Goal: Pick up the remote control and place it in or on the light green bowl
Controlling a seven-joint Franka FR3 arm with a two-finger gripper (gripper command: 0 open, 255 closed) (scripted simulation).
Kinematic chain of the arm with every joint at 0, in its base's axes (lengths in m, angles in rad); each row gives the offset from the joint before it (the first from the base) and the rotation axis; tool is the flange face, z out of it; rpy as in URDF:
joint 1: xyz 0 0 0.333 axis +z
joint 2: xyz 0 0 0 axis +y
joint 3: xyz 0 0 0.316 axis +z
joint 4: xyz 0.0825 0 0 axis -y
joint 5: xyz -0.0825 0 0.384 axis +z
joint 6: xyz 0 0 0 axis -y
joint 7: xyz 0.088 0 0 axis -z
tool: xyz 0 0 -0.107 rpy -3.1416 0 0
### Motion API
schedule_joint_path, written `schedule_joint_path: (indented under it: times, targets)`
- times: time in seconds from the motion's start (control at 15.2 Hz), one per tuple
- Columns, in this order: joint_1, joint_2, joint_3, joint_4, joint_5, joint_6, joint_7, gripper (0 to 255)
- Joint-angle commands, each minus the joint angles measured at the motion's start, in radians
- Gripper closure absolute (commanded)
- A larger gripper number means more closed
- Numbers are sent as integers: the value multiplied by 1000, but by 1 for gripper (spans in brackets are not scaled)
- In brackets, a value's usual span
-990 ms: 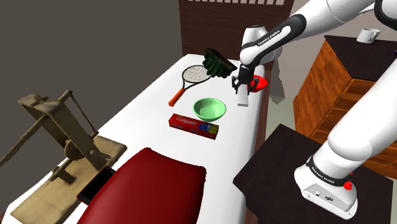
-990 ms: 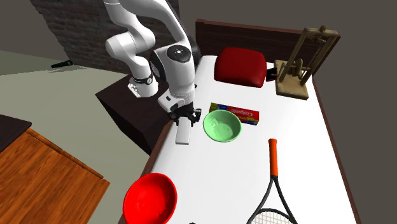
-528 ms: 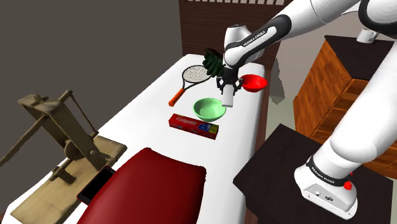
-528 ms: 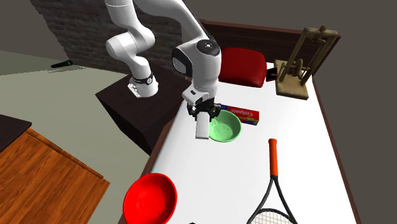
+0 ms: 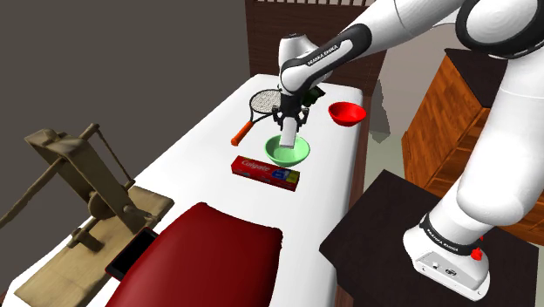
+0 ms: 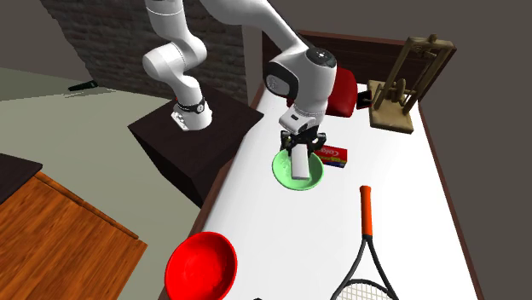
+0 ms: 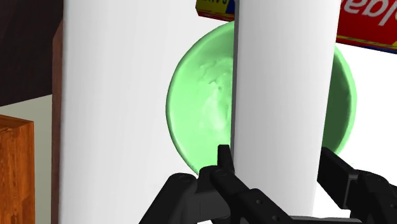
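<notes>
1. White and plain, the remote control is hanging from the hand. The hand is pinching its upper end between the two black fingers.
2. The remote is hovering right above the light green bowl. Its lower end is close to the hollow of the bowl, but I cannot tell if it is touching it.
3. The bowl is standing on the white bed, in the half nearer the red pillow and nearer the edge on the stand's side. A red toothpaste box is lying just beside it, toward the pillow.
4. In my judgement the carrying is nearly done and the step in hand is the placing. To do it well, the hand should be coming down slowly over the centre of the bowl. The fingers should part only when the lower end is resting inside.
5. The long axis of the remote is standing almost upright, in line with the fingers, and its free end is pointing down into the bowl.
6. Because the remote is longer than the bowl is deep, it will probably be tipping over when it is let go. A low release, leaning toward the middle and away from the rim, should be keeping it from sliding out onto the bed.
</notes>
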Motion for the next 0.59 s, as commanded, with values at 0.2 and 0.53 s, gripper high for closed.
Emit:
schedule_joint_path:
  times: [0.2,0.53]
  targets:
    - [8,46,0,-8,-9,54,16,255]
    - [10,89,-3,-23,-18,111,22,255]
